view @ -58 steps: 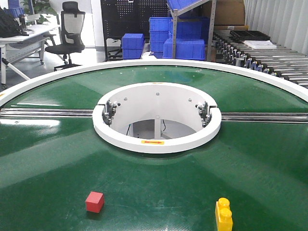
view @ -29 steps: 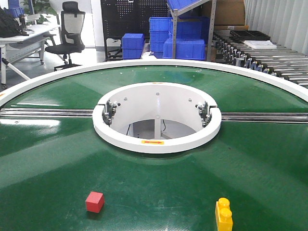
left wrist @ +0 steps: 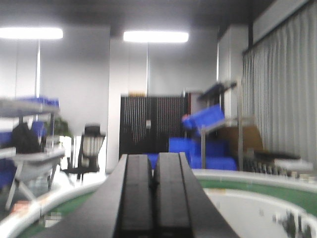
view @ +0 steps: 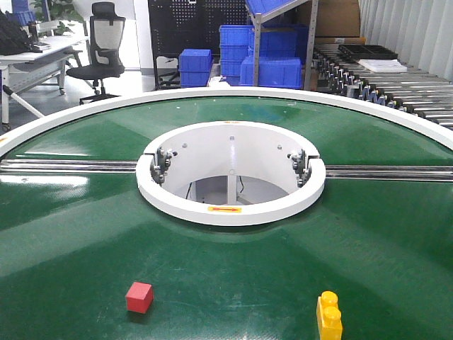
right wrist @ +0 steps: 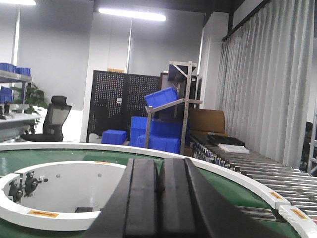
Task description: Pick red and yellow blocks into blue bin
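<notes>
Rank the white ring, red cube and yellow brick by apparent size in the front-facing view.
1. white ring, by far.
2. yellow brick, taller than the cube even though cropped at the frame's edge.
3. red cube.

- I'm looking into an industrial logistics lab or warehouse test floor.
- The bench (view: 233,262) is a large green ring-shaped table top with a white rim.
- A roller conveyor (view: 403,88) runs along the right, beside stacked blue crates (view: 272,71) and a black pegboard (view: 180,25).
- An office chair (view: 102,42) and a desk (view: 35,60) stand far left.
- Strip lights (right wrist: 131,14) hang overhead.
</notes>
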